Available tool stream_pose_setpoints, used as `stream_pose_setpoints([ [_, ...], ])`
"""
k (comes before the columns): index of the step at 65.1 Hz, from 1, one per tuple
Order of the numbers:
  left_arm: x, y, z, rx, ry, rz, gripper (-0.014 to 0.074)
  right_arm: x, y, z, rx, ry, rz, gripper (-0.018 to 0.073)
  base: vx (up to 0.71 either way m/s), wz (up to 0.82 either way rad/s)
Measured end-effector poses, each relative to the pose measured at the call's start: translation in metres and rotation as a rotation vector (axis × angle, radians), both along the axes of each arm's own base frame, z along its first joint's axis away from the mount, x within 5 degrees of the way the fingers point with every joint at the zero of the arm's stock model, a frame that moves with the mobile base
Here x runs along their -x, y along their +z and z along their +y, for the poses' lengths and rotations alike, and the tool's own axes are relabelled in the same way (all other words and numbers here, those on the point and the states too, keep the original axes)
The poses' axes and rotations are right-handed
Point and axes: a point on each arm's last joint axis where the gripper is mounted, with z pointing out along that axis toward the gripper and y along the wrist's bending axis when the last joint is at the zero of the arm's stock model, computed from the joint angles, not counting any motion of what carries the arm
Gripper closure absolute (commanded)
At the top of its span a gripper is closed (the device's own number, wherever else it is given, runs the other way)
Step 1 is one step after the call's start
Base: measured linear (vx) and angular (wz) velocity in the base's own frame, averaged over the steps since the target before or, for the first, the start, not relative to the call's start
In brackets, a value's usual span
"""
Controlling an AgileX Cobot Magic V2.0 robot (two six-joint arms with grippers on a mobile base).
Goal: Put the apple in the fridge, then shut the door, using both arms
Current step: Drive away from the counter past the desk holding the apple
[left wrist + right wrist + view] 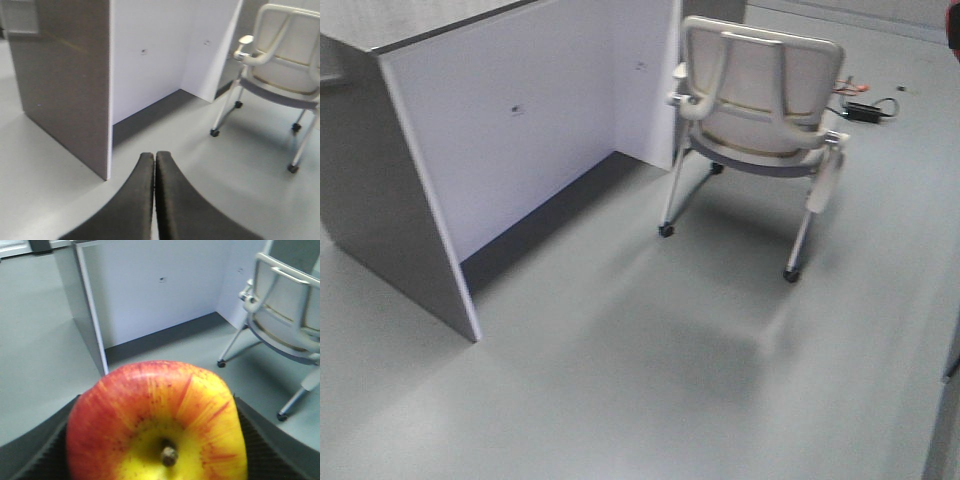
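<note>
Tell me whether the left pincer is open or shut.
Shut and empty: in the left wrist view the left pincer shows both dark fingers touching along their length, nothing between them.

No writing, label, brand or number is readable from here. The small dark marks [516, 108] on the white desk panel [540, 170] are too tiny and blurred to make out.
</note>
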Motion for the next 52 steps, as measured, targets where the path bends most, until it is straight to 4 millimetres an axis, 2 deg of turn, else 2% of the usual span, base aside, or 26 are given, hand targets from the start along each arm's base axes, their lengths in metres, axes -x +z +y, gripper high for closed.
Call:
stream_pose_setpoints([
  [52,0.0,0.0,0.0,0.0,0.0,0.0,0.0604,0.0,0.0,0.0,0.0,0.0,0.0,0.0571,-0.02,0.42],
])
